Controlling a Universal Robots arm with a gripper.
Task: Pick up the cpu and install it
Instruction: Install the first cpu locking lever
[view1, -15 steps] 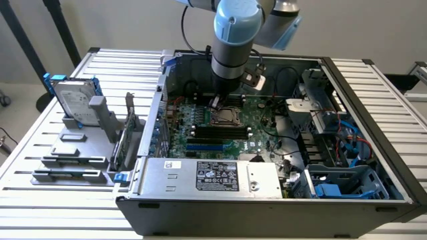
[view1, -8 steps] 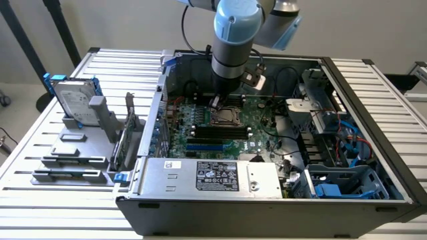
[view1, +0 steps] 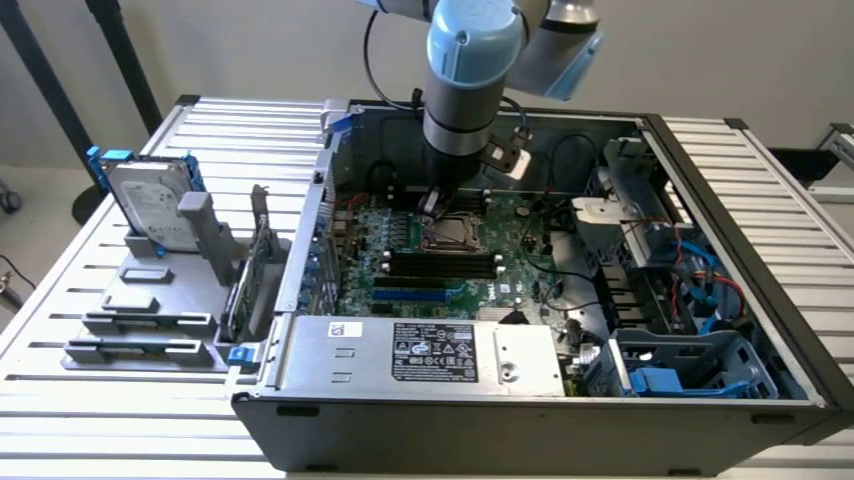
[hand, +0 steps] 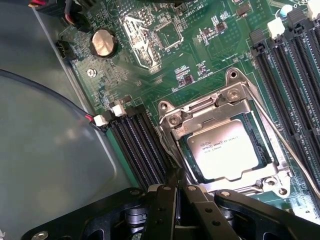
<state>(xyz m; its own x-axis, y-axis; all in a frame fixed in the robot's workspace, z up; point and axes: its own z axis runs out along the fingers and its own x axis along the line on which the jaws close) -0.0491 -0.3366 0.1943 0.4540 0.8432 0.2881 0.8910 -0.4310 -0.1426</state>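
Tool (hand: 176, 192) is closed, fingers pressed together, holding nothing. It sits just above the edge of the socket frame (hand: 227, 107) on the motherboard (hand: 165, 65), inside the open PC case (view1: 747, 330) on the bench (view1: 94, 350).

The cpu (hand: 225, 152) lies flat in the socket, silver top up, and looks square to the frame rather than tilted. Seating looks done.

Judgement for this step: keep the tool vertical and clear of the memory slots (hand: 137, 145) beside the socket. No sideways drag across the chip; the pins underneath likely bend easily. A tilted chip would need lifting off, not pushing.

Writing: small print on the cpu top, not readable. A white label (view1: 438, 353) on the power supply (view1: 400, 360), text not readable either.
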